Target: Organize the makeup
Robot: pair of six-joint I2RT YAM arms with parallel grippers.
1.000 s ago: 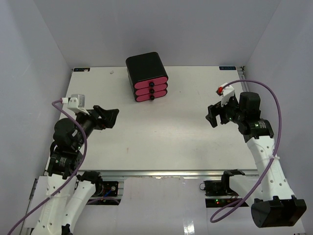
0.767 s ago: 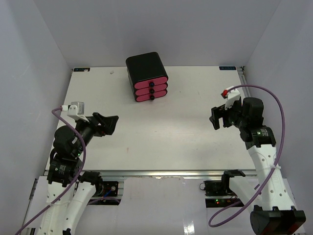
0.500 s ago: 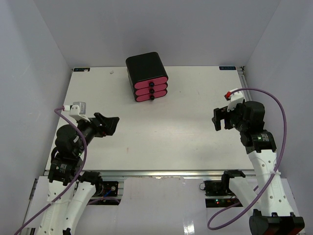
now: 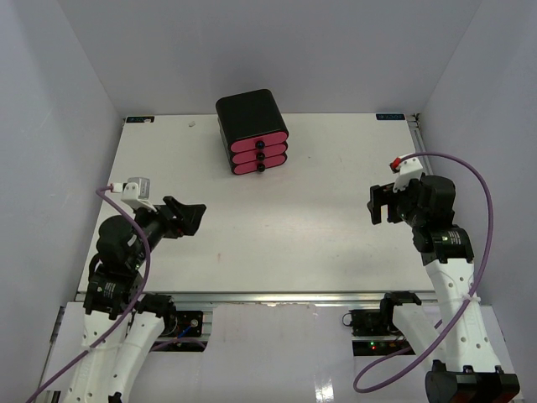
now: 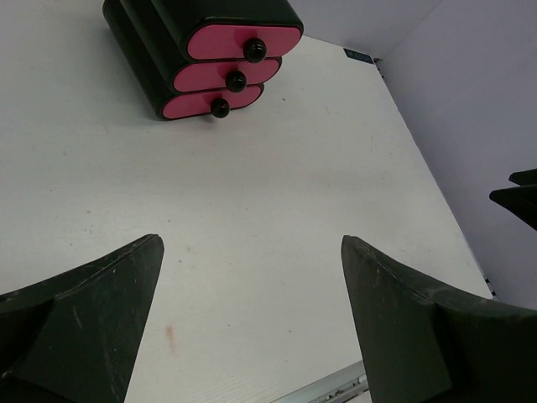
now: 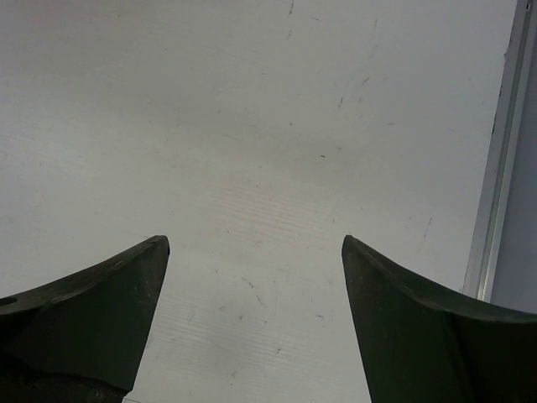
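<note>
Since both sets of fingers are spread wide with nothing in them, there's no gripping going on at all right now. The left fingers [image 5: 92, 319] are about as far apart as they get, empty, hanging over bare tabletop [image 5: 277, 193] and pointing toward the black box [image 5: 151, 50] across from them. The right fingers [image 6: 92, 311] are wide open too and also empty. They hover over plain tabletop right next to the metal rail [image 6: 497, 168] on its right edge.

Compared with a second ago, both arms have backed off a bit. The left fingers have slid slightly toward the near edge, and the right ones have drifted toward the right side. Neither pair has changed how far open it is.

Further out, the box sits at the back middle of the tabletop, same spot as before, with all three pink drawers [image 4: 258, 157] pushed in. As for the makeup, none of it shows in any view, so I can't tell where it is.
</note>
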